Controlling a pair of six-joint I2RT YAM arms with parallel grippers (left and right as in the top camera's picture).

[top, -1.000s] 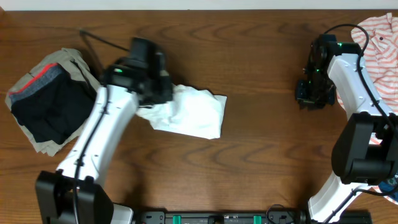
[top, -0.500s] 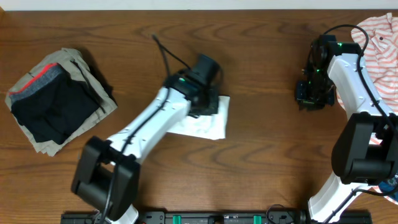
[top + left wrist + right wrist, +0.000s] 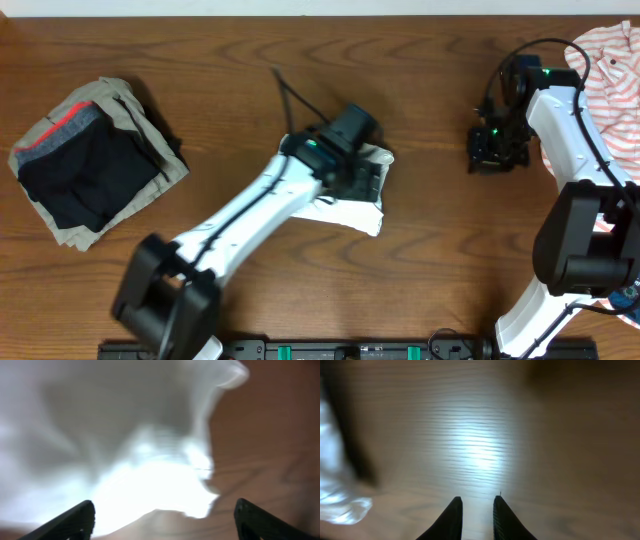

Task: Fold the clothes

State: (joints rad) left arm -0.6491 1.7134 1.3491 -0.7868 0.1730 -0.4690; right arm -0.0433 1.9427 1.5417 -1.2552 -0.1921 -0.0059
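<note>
Plain white clothes (image 3: 345,212), red-and-white striped shirt (image 3: 610,50), black, red-banded and khaki garments (image 3: 85,165), brown wood-grain table (image 3: 200,60)

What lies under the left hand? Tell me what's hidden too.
The white garment lies under the left hand, on the wooden table. The arm covers part of it, hiding the folds there.

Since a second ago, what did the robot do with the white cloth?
The left pincer dragged one side of the white garment rightward over itself, then opened and let go. The right pincer, striped shirt and dark pile stayed put.
</note>
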